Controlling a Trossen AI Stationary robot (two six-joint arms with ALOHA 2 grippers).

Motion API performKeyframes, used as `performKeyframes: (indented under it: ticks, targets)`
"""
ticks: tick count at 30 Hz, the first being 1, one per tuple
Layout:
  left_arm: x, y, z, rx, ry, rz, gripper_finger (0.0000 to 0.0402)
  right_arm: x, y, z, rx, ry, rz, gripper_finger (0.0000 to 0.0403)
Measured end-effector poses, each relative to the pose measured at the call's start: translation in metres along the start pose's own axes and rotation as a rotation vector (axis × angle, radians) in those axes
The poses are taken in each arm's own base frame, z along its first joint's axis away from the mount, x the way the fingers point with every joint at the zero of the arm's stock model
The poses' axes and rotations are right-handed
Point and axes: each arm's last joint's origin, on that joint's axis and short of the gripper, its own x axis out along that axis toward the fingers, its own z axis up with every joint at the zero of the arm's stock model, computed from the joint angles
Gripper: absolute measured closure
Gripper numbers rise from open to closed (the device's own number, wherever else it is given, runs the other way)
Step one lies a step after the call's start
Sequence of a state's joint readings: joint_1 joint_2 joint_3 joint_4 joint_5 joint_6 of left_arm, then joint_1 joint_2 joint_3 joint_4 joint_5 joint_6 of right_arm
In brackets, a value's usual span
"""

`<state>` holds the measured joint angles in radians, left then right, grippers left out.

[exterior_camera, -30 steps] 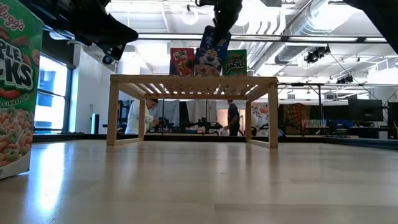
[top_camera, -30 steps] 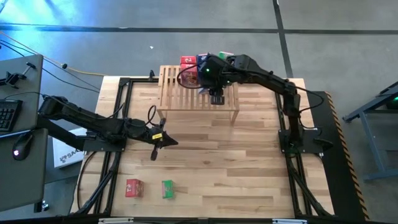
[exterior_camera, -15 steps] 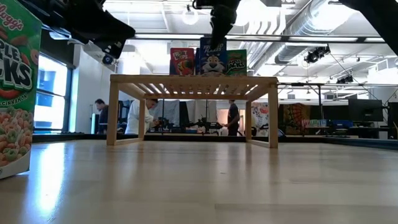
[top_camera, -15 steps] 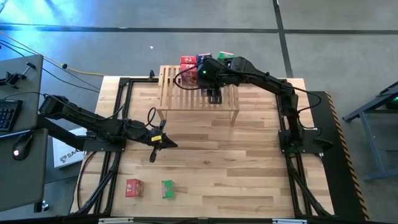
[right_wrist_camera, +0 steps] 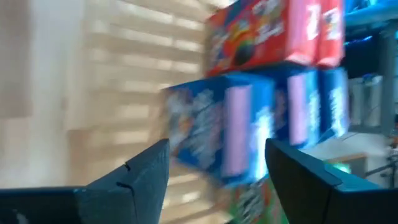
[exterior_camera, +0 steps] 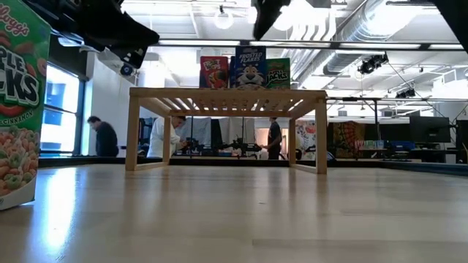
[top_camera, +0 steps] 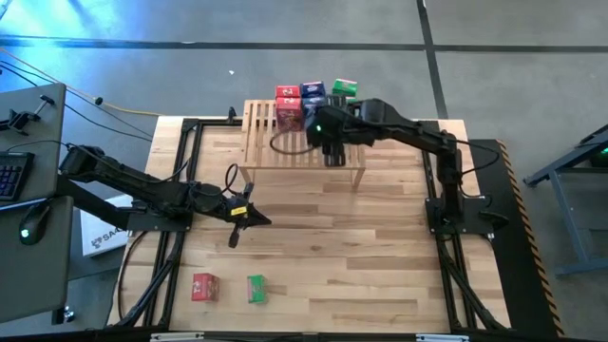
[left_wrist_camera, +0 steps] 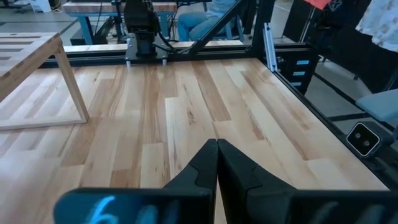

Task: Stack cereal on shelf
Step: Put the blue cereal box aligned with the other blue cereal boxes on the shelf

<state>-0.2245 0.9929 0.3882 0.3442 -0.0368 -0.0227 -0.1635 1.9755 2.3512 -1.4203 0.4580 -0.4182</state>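
Note:
The wooden shelf (top_camera: 302,142) stands at the table's far middle. Red (exterior_camera: 213,72), blue (exterior_camera: 248,67) and green (exterior_camera: 277,74) cereal boxes stand upright on its slats near the far edge. In the right wrist view the blue box (right_wrist_camera: 214,134) and red box (right_wrist_camera: 267,34) have like-coloured boxes behind them. My right gripper (top_camera: 331,154) hangs open above the shelf, on the near side of the blue box and clear of it (right_wrist_camera: 217,165). My left gripper (top_camera: 258,218) waits shut over the table's left middle (left_wrist_camera: 217,163). A red box (top_camera: 204,286) and a green box (top_camera: 255,288) rest on the table near its front edge.
The near green box (exterior_camera: 18,109) fills the left edge of the low view. Black frame rails (top_camera: 185,142) run along the table's edges. Bare wood lies between the shelf and the two near boxes. People move in the room behind the table (exterior_camera: 102,137).
My right gripper has set the tilted blue box upright on the shelf between the red and green boxes and let go of it. It has then risen a little. The blue box stays standing.

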Motion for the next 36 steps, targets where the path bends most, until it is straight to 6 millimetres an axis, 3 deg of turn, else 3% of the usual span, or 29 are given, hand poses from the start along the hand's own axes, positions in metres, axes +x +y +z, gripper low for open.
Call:
performKeyframes:
  ticks: [5,13,18,24,31,36]
  targets:
    - [0.0,0.0,0.001,0.0,-0.006,-0.001,0.0401,-0.01,0.019,-0.009,0.066,0.092,0.086,0.0228]
    - [0.0,-0.001,0.0,0.001,-0.004,-0.002,0.0401,0.018,0.016,-0.026,0.168,0.129,0.139,0.0388]
    - [0.0,-0.001,0.0,0.001,0.0,0.001,0.0401,0.024,0.018,-0.051,0.264,0.022,0.116,0.0382]
    - [0.0,0.0,0.002,-0.003,-0.021,0.016,0.0401,0.047,0.035,-0.082,0.358,-0.138,0.045,0.0399]
    - [0.0,0.001,0.002,-0.003,-0.023,0.054,0.0401,0.071,0.044,-0.091,0.417,-0.261,0.026,0.04]
    - [0.0,0.001,0.002,-0.003,-0.025,0.054,0.0401,0.076,0.043,-0.091,0.438,-0.303,0.016,0.0402]
